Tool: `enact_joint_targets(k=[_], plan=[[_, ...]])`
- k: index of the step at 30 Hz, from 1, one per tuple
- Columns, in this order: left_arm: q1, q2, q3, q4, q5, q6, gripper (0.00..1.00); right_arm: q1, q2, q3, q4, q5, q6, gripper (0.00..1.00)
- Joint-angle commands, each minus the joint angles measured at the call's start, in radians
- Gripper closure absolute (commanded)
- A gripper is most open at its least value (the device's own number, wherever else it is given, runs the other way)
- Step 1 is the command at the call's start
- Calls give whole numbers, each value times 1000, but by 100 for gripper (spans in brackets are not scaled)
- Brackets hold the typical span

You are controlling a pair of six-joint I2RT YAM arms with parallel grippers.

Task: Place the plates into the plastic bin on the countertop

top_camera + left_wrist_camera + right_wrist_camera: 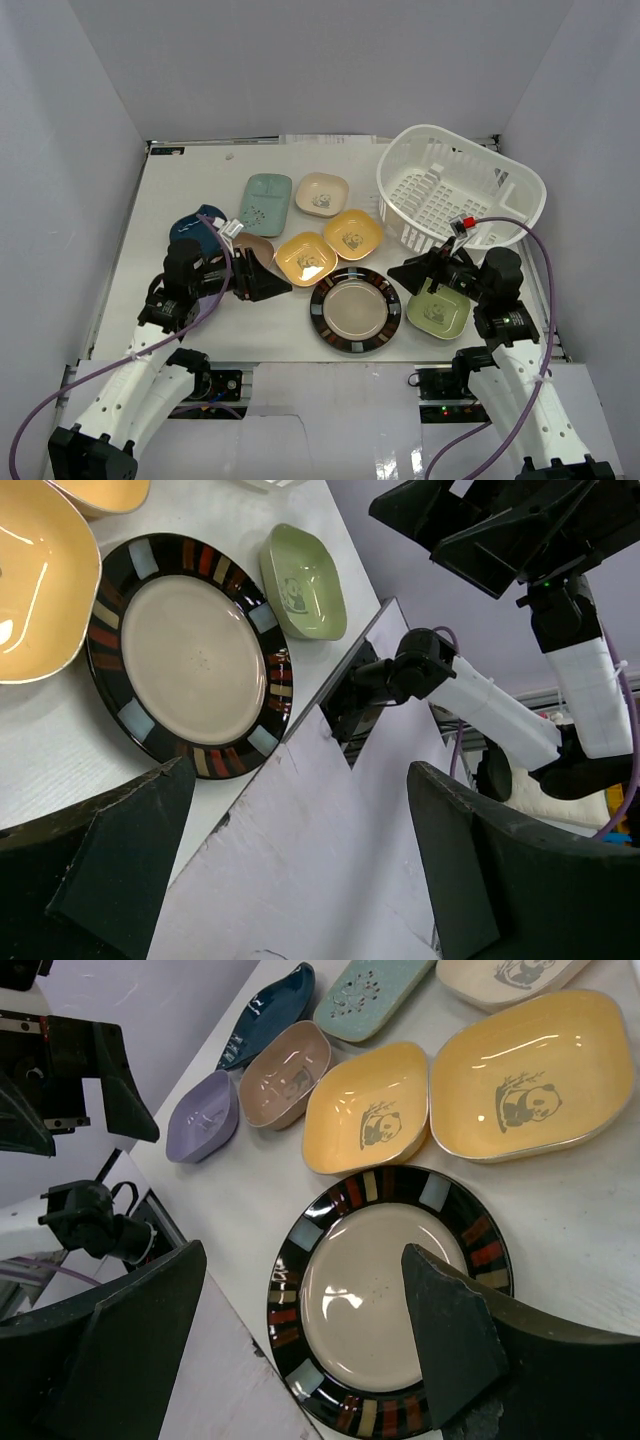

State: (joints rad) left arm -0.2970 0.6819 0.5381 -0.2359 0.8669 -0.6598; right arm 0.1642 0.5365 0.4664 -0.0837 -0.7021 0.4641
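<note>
Left fingers and right fingers are both spread wide, nothing held. Round plate lies flat on the desk between them, nearer the right pair. I judge it glazed ceramic: stiff, heavy, slick, chippable. I'd pinch its striped raised rim. Small dishes beyond the fingers look like light glossy melamine, rounded-square, with upturned lips to pinch. Bin, white slotted plastic, sits beyond the right fingers with no plates in it.

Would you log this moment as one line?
left gripper open | right gripper open | plastic bin empty | round plate on countertop, ungrasped
</note>
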Motion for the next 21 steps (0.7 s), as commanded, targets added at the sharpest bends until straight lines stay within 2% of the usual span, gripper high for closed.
enact_joint_targets(k=[1,7,11,12,15,17,21], plan=[[-4,-22,-21,-26,31,-35,2,8,-20,-18,67,-40,36,15],[-4,-7,-95,-22,57,-126,2,11,-47,-38,58,-34,39,16],[-39,-15,-134,-17,-26,-161,4,12,-52,-61,58,-37,50,17],[-75,4,-144,-14,-73,-182,12,14,-55,-66,59,-36,51,17],[-195,34,-179,-3,-181,-227,17,14,-55,-77,48,-34,48,17],[-250,68,-190,-5,-304,-241,21,17,-58,-84,33,-31,38,17],[-364,125,-219,39,-446,-288,23,18,-70,-110,33,-30,31,17]])
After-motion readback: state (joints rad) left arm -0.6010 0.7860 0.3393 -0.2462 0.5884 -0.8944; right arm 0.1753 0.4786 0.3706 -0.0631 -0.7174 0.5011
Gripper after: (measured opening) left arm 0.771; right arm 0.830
